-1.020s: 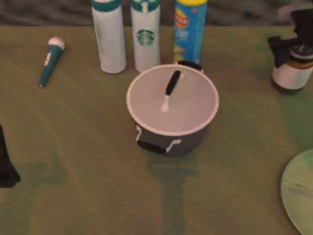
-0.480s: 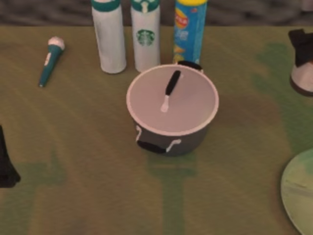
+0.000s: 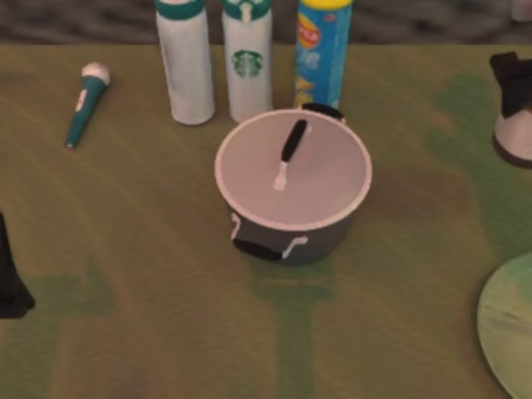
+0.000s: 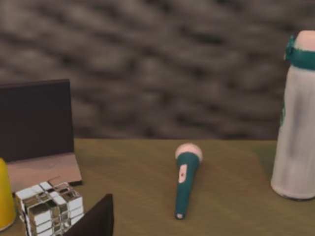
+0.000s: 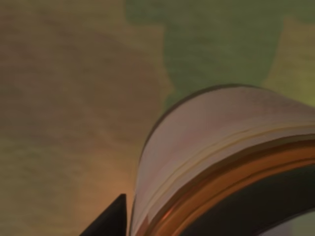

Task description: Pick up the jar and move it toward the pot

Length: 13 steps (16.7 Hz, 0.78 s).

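The jar (image 3: 515,137), squat with white label and orange band, sits at the top view's right edge, well apart from the large dark grey lidded pot (image 3: 293,184) at centre. My right gripper (image 3: 510,81) pinches the jar's top.

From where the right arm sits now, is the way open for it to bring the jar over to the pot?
Probably yes. The right end effector is on the jar at the table's right edge, and the table between it and the pot shows nothing in the way.

Dark grey pot (image 3: 312,237), pale white-rimmed lid (image 3: 328,179), orange-banded jar (image 5: 221,162)
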Each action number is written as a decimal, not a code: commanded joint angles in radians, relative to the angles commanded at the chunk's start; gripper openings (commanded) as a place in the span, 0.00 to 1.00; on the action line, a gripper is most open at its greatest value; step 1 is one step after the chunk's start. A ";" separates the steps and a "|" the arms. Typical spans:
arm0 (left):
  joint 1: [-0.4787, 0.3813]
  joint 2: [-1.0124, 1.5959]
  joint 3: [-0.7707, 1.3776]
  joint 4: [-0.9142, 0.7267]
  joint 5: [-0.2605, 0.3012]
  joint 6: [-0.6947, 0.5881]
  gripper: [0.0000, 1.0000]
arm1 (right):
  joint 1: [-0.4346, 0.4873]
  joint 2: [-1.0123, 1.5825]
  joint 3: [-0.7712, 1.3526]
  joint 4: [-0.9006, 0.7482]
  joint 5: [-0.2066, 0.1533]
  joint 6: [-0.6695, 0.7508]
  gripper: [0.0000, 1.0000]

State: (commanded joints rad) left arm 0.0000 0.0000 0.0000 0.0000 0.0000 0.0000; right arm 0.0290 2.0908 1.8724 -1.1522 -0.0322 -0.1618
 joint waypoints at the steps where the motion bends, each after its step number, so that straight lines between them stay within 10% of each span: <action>1: 0.000 0.000 0.000 0.000 0.000 0.000 1.00 | 0.015 -0.003 -0.015 0.012 0.004 0.023 0.00; 13: 0.000 0.000 0.000 0.000 0.000 0.000 1.00 | 0.276 -0.064 -0.287 0.218 0.094 0.471 0.00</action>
State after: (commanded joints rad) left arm 0.0000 0.0000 0.0000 0.0000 0.0000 0.0000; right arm 0.3051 2.0271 1.5852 -0.9346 0.0618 0.3092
